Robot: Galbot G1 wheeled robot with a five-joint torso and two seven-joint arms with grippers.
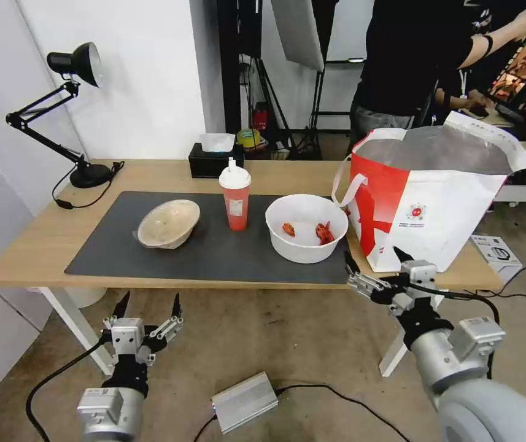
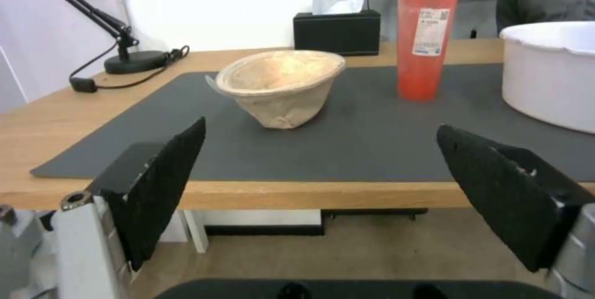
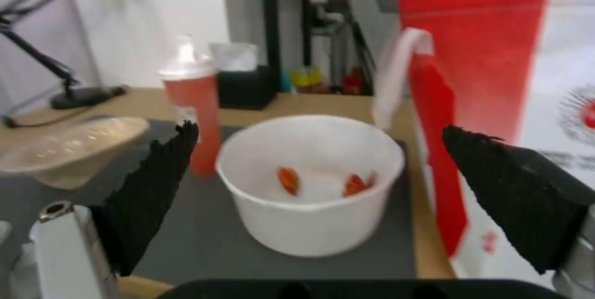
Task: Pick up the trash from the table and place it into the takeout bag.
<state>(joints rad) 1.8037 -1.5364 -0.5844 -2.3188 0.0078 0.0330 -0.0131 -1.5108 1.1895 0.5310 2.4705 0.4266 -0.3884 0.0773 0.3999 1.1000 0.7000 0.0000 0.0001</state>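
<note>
On the dark mat of the table (image 1: pixel 35 239) stand three pieces of trash: a tilted beige paper bowl (image 1: pixel 169 223) (image 2: pixel 282 85) (image 3: pixel 68 145) at left, a red drink cup (image 1: pixel 235 196) (image 2: pixel 429 34) (image 3: pixel 191 108) in the middle, and a white bowl (image 1: pixel 305 228) (image 3: pixel 310 182) (image 2: pixel 552 71) with red scraps at right. The takeout bag (image 1: pixel 434 196) (image 3: pixel 496 57) stands open at the table's right end. My right gripper (image 1: pixel 376 270) (image 3: pixel 316 196) is open at the front edge, facing the white bowl. My left gripper (image 1: pixel 149 305) (image 2: pixel 322 187) is open in front of the table edge, facing the paper bowl.
A black tissue box (image 1: pixel 215 161) sits behind the cup and a black desk lamp (image 1: pixel 72 116) stands at the far left corner. A silver box (image 1: pixel 244 402) with cables lies on the floor between my arms. A small white box (image 1: pixel 496 250) lies right of the bag.
</note>
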